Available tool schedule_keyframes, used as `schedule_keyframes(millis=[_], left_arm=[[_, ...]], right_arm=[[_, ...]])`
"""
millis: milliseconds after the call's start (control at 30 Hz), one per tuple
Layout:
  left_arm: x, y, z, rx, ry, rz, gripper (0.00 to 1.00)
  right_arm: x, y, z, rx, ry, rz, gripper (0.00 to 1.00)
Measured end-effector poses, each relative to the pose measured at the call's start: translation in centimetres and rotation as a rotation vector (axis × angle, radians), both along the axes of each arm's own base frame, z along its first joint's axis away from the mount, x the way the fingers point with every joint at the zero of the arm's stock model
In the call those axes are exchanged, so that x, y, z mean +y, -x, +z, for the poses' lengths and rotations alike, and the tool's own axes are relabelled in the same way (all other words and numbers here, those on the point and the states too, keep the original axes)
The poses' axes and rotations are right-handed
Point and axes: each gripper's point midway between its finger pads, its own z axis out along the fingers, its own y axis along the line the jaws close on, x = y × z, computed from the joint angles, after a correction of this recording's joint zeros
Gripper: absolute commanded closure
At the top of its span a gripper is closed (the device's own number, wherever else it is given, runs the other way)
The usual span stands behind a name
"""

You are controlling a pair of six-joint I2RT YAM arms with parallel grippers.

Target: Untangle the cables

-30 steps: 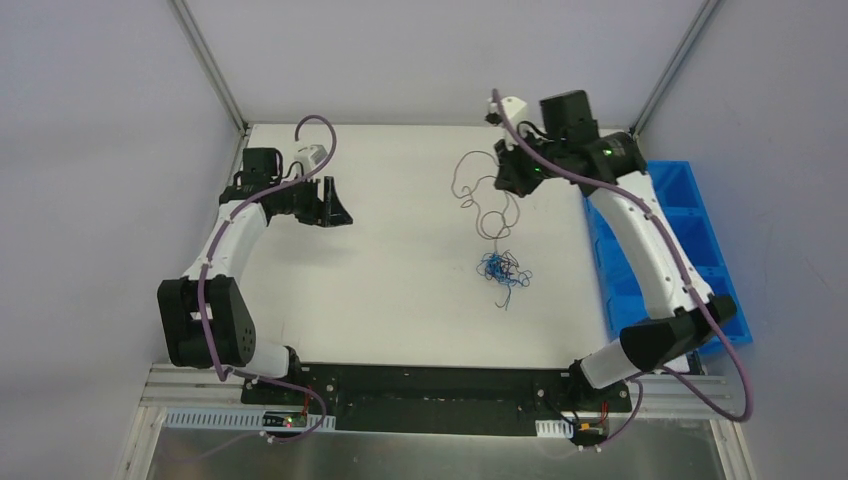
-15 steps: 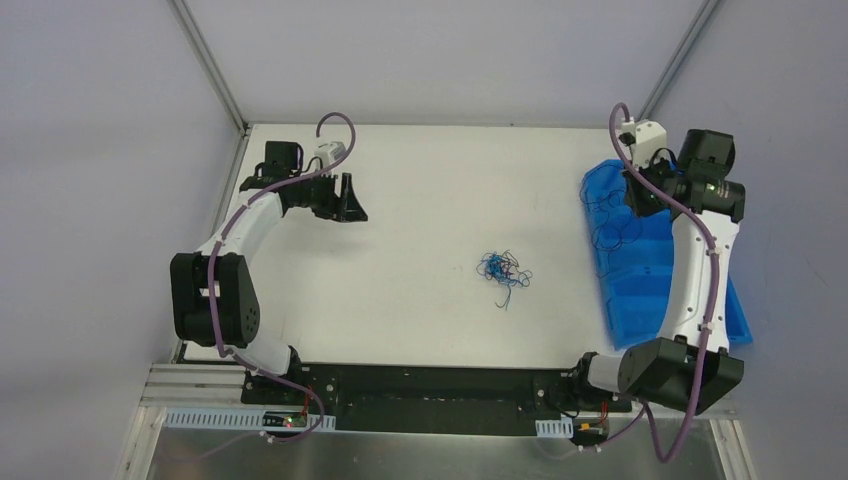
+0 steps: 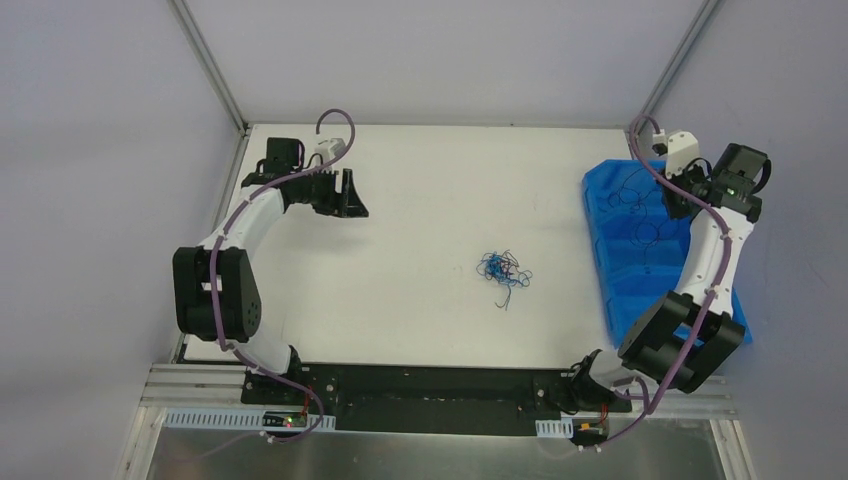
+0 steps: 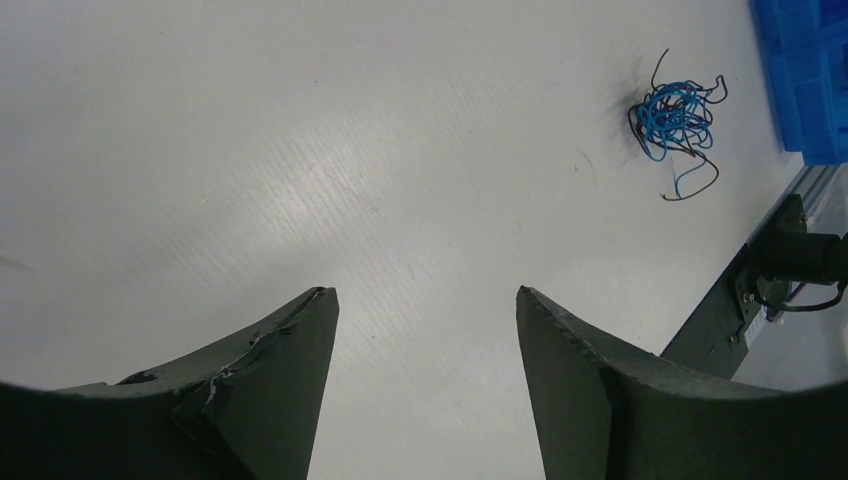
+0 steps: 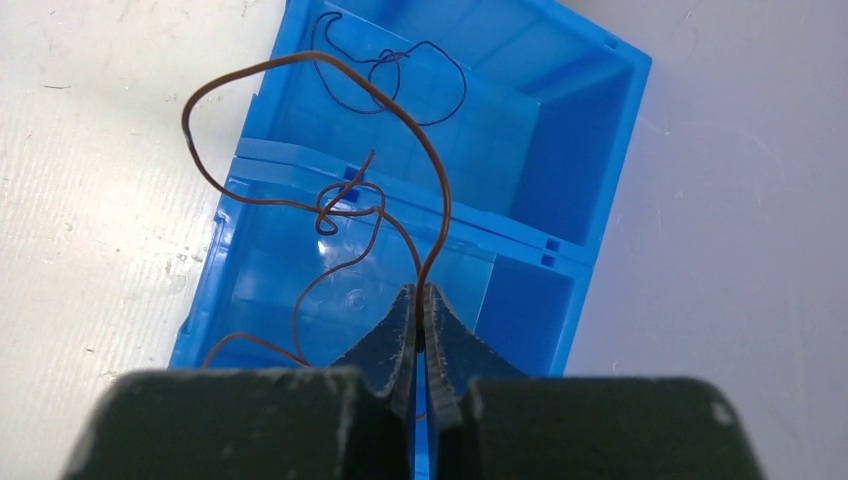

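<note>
The right gripper (image 5: 419, 295) was pinched shut on one brown wire (image 5: 446, 200), holding it above the blue bin (image 5: 590, 170). From the jaws the strand rose and ran along the bin's length toward its far compartment. It then arched back out over the bin's table-side wall, so part of the loop hung beyond the rim and not over a compartment. Its small knot-like curl sat over the divider (image 5: 300, 160) between two compartments. Its thin dark shadow lay in the far compartment. Letting go here would, I judge, leave the brown wire draped across the divider and the wall, so the drop hinged on bringing the loop inward over one compartment. The remaining tangle (image 3: 502, 269) of fine blue and dark strands lay on the white table (image 3: 430, 180), well apart from the bin on its table side. It had no clear long axis, only a short tail trailing toward the arm bases. The left gripper (image 3: 345, 195) hung with its jaws wide and empty, farther from the bin than the tangle was. In its own wrist view the tangle (image 4: 676, 112) lay ahead of it, off toward the bin. The right arm looked the nearer of the two to the tangle. The table around the tangle was flat and smooth, with room on every side.
</note>
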Motion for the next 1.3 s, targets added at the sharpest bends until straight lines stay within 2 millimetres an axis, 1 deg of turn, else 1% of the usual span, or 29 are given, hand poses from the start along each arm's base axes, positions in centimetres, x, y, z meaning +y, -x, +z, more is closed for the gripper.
schedule_keyframes(millis=[100, 167, 267, 367, 433, 500, 633, 767, 833, 933, 1000, 1167, 1300], left_arm=[[-0.1, -0.8, 0.1, -0.007, 0.0, -0.002, 0.3], [-0.4, -1.1, 0.1, -0.014, -0.002, -0.013, 0.3], [-1.3, -1.2, 0.0, -0.027, -0.006, -0.049, 0.3], [-2.3, -1.1, -0.2, -0.035, -0.008, -0.087, 0.3], [-2.8, -1.3, -0.6, -0.034, -0.01, -0.104, 0.3], [-3.1, -1.5, -1.0, -0.027, -0.01, -0.111, 0.3], [-3.1, -2.0, -1.8, -0.014, -0.01, -0.111, 0.3], [-3.1, -2.3, -2.2, -0.007, -0.011, -0.11, 0.3], [-3.2, -2.6, -2.3, -0.007, -0.01, -0.11, 0.3], [-3.2, -3.0, -2.4, -0.011, -0.01, -0.11, 0.3], [-3.2, -3.1, -2.5, -0.01, -0.01, -0.11, 0.3], [-3.2, -3.1, -2.5, -0.01, -0.01, -0.111, 0.3], [-3.2, -3.1, -2.5, -0.016, -0.014, -0.115, 0.3]], right_arm=[[-0.4, -0.3, -0.5, 0.011, -0.012, 0.001, 1.0], [-0.4, -0.7, -0.4, 0.009, -0.024, 0.004, 1.0], [-0.5, -1.6, 1.0, -0.015, -0.044, 0.002, 1.0], [-0.6, -2.5, 3.0, -0.058, -0.045, 0.007, 1.0], [-0.4, -2.7, 3.6, -0.072, -0.048, 0.019, 1.0], [0.0, -2.6, 3.5, -0.068, -0.061, 0.035, 1.0], [0.7, -2.3, 2.1, -0.015, -0.09, 0.057, 1.0], [1.0, -1.8, 0.2, 0.045, -0.08, 0.097, 1.0], [1.2, -1.2, -1.5, 0.078, -0.06, 0.13, 1.0], [1.3, 0.3, -4.9, 0.159, -0.043, 0.168, 1.0], [1.3, 1.2, -6.4, 0.208, -0.028, 0.184, 1.0], [0.2, 1.6, -7.6, 0.261, 0.009, 0.204, 1.0], [-1.0, 2.3, -8.4, 0.312, 0.029, 0.209, 1.0]])
